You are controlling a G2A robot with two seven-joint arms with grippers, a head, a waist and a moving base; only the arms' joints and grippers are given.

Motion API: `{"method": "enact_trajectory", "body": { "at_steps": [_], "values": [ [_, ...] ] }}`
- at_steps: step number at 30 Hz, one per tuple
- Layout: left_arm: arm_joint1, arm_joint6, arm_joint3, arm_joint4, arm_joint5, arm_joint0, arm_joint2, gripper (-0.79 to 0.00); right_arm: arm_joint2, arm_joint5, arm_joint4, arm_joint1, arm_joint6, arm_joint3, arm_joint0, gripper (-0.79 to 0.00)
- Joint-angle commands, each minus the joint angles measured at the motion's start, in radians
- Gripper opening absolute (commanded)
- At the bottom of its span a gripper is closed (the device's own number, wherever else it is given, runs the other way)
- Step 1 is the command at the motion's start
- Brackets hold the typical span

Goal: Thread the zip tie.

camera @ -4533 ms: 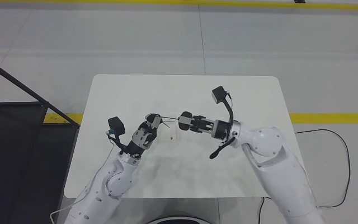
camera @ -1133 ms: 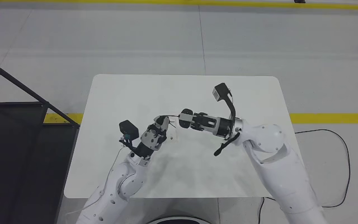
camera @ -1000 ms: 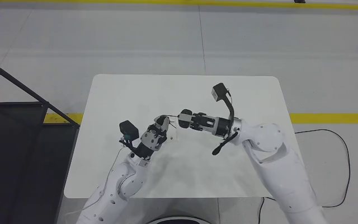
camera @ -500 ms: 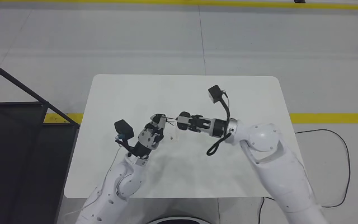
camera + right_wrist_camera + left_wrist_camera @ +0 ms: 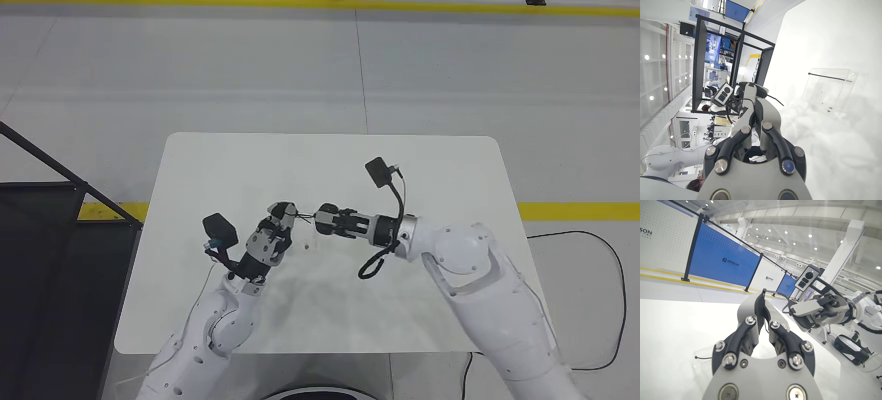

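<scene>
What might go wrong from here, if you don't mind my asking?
1. The left pincer and right pincer both pinch the thin zip tie; it may slip or twist, so the tip could miss the head.
2. The pincers sit almost tip to tip; moving closer may make them collide.

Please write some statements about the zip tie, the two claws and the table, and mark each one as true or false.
1. The left claw is shut on the zip tie. True.
2. The right claw is open and far from the zip tie. False: it is shut on the zip tie too, close to the left claw.
3. The zip tie lies flat on the table. False: both claws hold it above the table.
4. A second zip tie rests on a clear box. True.
</scene>
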Motion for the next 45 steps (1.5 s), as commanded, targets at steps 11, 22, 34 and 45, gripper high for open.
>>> {"method": "enact_trajectory", "body": {
  "at_steps": [11, 22, 34, 45],
  "values": [
    [-0.007, 0.003, 0.001, -0.001, -0.003, 0.001, -0.004, -0.785, 0.012, 0.020, 0.044, -0.004, -0.035, 0.002, -0.004, -0.785],
    [-0.013, 0.000, 0.012, 0.006, -0.005, -0.002, -0.007, -0.785, 0.053, 0.007, 0.185, -0.007, -0.020, 0.009, -0.009, -0.785],
    [-0.019, -0.002, 0.016, 0.017, -0.003, -0.005, -0.008, -0.785, 0.039, 0.038, 0.145, -0.007, -0.018, 0.011, 0.002, -0.785],
    [-0.023, -0.006, 0.017, 0.019, -0.008, -0.004, -0.012, -0.785, 0.008, 0.074, 0.058, -0.008, -0.023, 0.015, 0.023, -0.785]
  ]
}}
